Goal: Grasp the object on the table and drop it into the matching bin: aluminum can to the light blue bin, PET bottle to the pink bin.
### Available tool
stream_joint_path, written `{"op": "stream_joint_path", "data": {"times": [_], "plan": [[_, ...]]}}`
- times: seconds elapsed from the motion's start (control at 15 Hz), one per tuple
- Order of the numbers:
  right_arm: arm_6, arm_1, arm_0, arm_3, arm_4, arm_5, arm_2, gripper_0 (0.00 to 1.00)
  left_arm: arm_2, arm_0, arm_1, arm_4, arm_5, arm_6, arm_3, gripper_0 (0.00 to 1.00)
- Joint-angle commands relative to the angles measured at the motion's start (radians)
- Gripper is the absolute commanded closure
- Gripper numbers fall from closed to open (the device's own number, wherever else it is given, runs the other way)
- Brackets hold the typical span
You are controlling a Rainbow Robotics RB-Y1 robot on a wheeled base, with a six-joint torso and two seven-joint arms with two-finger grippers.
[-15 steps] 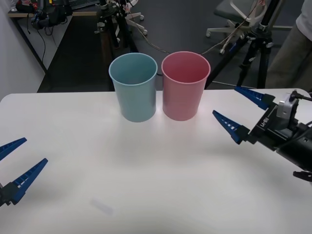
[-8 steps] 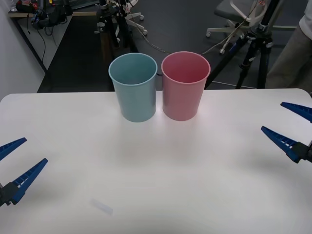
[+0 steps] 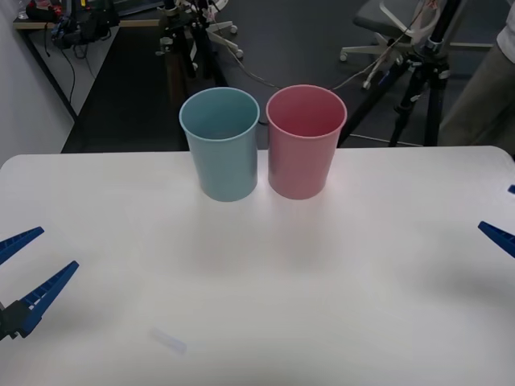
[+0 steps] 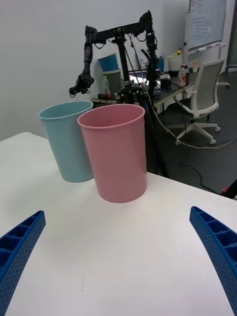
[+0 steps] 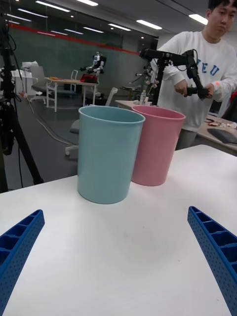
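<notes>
Two tapered plastic bins side by side

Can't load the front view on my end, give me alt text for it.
Two tall bins stand side by side at the back of the white table: the light blue bin left of the pink bin. The open left end effector sits at the left edge, the right end effector at the right edge.

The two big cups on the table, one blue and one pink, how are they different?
The light blue bin is blue; the pink bin is pink. In the front view the blue one stands on the robot's left, nearer the left gripper, and the pink one on the right, nearer the right gripper. Both stand upright, look alike in size and shape, and sit side by side on the table.
</notes>
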Motion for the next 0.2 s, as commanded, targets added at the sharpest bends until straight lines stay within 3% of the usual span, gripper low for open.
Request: {"op": "stream_joint_path", "data": {"times": [0.07, 0.2], "plan": [[-0.003, 0.005, -0.003, 0.0, 0.004, -0.003, 0.001, 0.0, 0.0, 0.0, 0.0, 0.0, 0.0, 0.0, 0.0, 0.0], [-0.002, 0.005, -0.003, 0.0, 0.004, -0.003, 0.004, 0.0, 0.0, 0.0, 0.0, 0.0, 0.0, 0.0, 0.0, 0.0]]}}
